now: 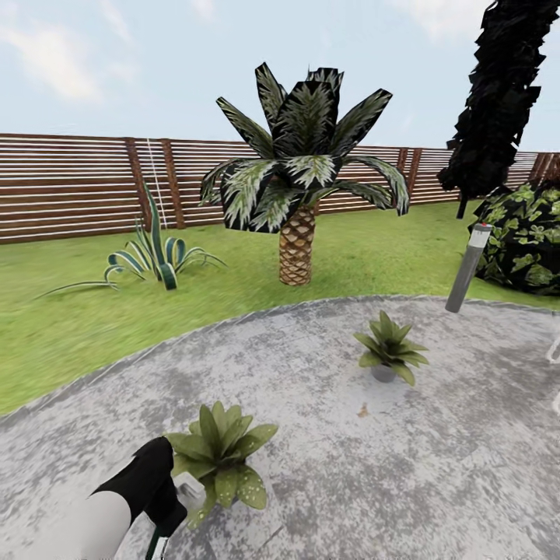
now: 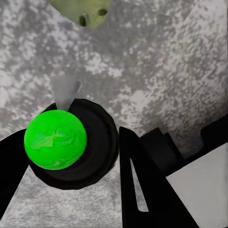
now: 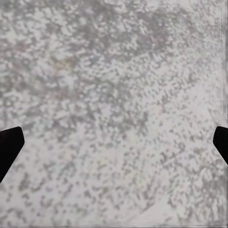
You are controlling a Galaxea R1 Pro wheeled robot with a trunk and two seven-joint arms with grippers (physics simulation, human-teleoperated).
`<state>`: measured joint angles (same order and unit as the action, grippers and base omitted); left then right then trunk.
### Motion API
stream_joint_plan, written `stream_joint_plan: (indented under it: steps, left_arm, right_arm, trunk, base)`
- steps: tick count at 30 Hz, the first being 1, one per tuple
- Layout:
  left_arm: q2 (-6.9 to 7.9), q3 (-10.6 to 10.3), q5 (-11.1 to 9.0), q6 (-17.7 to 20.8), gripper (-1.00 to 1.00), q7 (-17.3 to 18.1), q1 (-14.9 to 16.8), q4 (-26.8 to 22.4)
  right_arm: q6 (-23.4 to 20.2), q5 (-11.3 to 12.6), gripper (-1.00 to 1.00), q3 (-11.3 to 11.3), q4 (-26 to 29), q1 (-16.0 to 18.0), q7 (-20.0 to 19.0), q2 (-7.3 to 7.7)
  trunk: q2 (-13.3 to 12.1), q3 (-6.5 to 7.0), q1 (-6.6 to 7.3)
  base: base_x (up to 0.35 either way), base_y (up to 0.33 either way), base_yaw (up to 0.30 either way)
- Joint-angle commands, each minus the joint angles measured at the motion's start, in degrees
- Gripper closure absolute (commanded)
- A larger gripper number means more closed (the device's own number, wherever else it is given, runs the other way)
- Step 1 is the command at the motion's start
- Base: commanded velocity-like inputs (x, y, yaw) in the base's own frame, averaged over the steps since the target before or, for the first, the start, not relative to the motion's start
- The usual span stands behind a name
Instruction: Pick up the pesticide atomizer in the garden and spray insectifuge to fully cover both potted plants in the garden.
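Left wrist view: my left hand (image 2: 80, 156) grips the pesticide atomizer (image 2: 56, 139). Right hand (image 3: 114, 147) wide. I'd aim squarely over the near potted plant (image 1: 220, 455).

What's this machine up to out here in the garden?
It's a robot treating two potted plants on a round stone patio. Its left gripper is closed around a small pesticide atomizer right beside the near potted plant, whose leaves carry pale specks. The far potted plant sits further out toward the palm. The right gripper hangs open over bare stone.
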<state>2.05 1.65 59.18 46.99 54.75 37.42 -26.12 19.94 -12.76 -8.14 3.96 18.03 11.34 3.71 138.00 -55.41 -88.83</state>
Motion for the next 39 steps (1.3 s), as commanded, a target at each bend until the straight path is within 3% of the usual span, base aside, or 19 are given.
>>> stream_joint_plan:
  steps: [1,10,18,25,32,39]
  left_arm:
    - [0.13,0.18,0.40,0.29,1.00,0.47,0.07,-0.28]
    - [2.01,0.62,0.40,0.28,1.00,0.54,-0.47,-2.06]
    - [1.95,0.62,0.32,0.28,1.00,0.46,-0.38,-2.14]
    - [1.95,0.47,0.40,0.30,1.00,0.36,0.35,-2.32]
    - [2.20,0.40,0.41,0.54,1.00,0.61,-0.41,-10.44]
    - [1.88,0.24,0.47,0.56,1.00,3.30,0.34,-11.90]
  right_arm:
    - [0.19,-0.60,-1.00,-0.46,-0.09,0.06,0.17,-0.01]
    - [0.19,-0.60,-1.00,-0.41,-0.09,0.05,0.18,-0.01]
    - [0.19,-0.60,-1.00,-0.44,-0.09,0.05,0.18,-0.05]
    - [0.28,-0.60,-1.00,-0.45,-0.05,0.05,0.18,0.06]
    - [0.30,-0.60,-1.00,-0.47,0.00,0.04,0.18,0.30]
    - [0.26,-0.55,-1.00,-0.47,-0.02,0.08,0.12,0.22]
  trunk:
    - [0.02,-0.06,0.01]
    - [0.02,-0.06,0.01]
    - [0.02,-0.06,0.01]
    - [0.02,-0.06,0.01]
    - [0.02,-0.06,0.01]
    - [0.02,-0.06,0.01]
  base:
    - [0.004,0.000,-0.260]
    - [-0.064,0.000,-0.129]
    - [-0.311,0.090,-0.002]
    - [-0.022,0.294,0.000]
    - [0.023,0.060,0.000]
    - [0.001,0.002,-0.122]
